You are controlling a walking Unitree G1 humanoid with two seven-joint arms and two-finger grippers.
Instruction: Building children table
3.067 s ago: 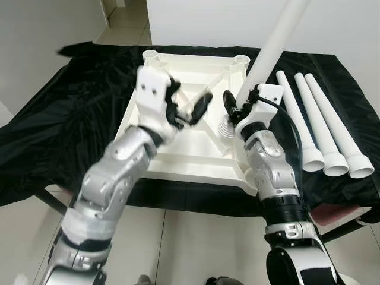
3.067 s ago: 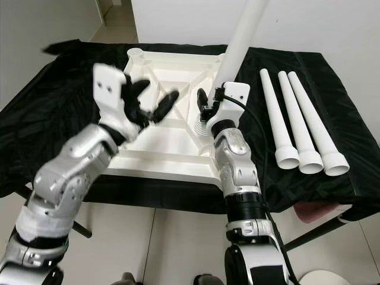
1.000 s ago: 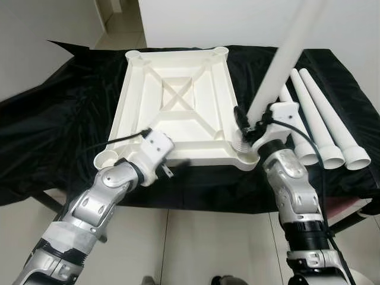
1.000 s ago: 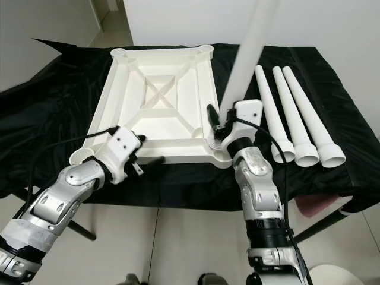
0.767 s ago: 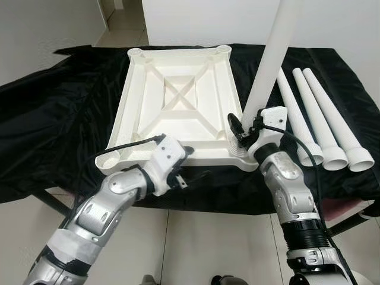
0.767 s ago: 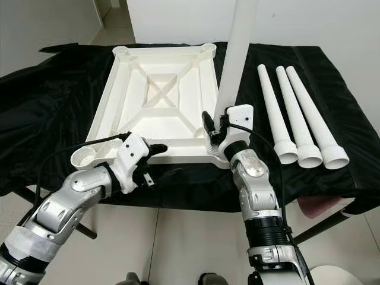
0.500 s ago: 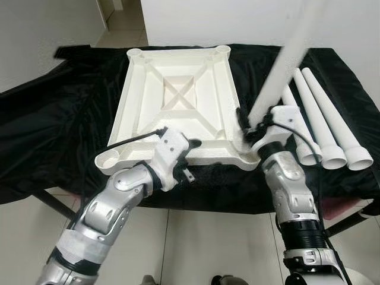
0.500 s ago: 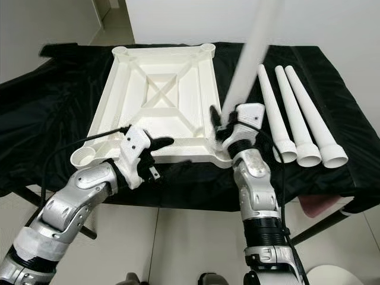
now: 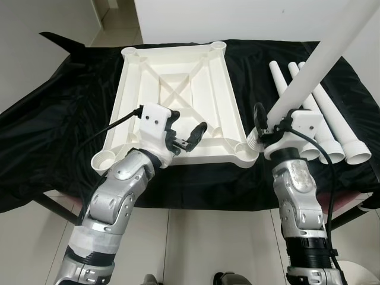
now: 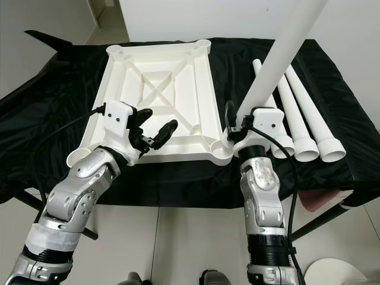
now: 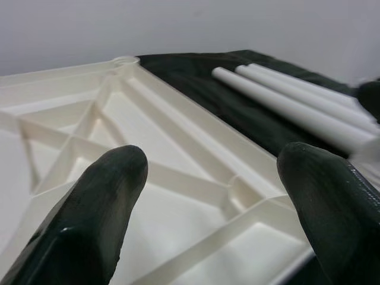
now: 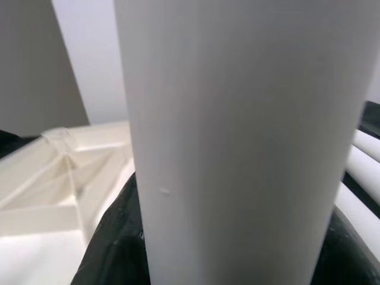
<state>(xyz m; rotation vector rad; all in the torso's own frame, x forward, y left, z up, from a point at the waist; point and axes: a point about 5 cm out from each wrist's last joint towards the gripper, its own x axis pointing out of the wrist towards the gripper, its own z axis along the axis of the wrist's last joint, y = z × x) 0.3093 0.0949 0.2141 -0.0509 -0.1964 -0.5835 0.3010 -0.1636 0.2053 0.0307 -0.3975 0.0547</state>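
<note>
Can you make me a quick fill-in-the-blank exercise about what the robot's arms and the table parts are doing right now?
1. The right gripper is shut on a long white plastic table leg at the upturned white plastic tabletop's near ____ corner.
2. The left gripper hovers over the tabletop with its fingers ____.
3. On the black cloth lie ____ spare white legs.

Missing words: right; open; three

Bright, even indoor light; head views sharp. Left wrist view blurs its near black fingers [image 11: 89,219]; soft shadows beneath them.
</note>
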